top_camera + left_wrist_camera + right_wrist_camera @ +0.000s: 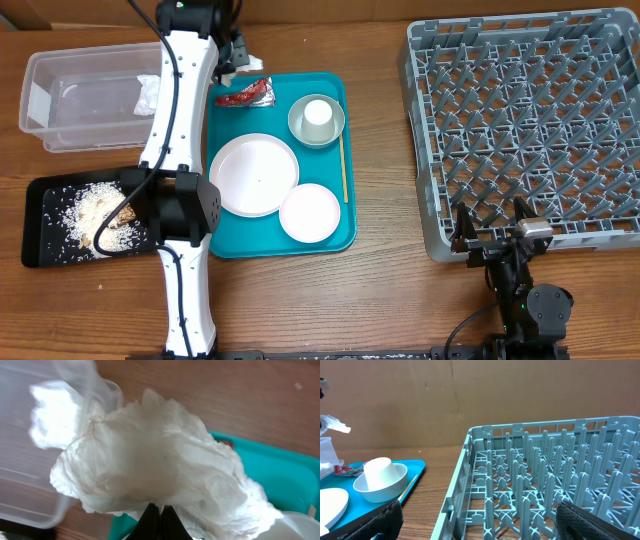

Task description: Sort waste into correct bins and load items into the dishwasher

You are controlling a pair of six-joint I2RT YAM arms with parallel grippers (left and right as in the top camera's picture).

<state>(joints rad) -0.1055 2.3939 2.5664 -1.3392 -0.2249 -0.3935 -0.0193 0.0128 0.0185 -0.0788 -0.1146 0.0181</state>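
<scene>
Crumpled white napkin fills my left wrist view, clamped between the closed fingers of my left gripper. It hangs between the clear plastic tub and the teal tray. On that tray I see a red scrap, two white plates, and a cup sitting in a grey-rimmed bowl. My right gripper rests with fingers spread apart at the grey dish rack's near edge.

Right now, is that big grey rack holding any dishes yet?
Empty. The rack shows only bare pegs; the large plate, small plate and bowl with the cup in it sit on the teal tray.
</scene>
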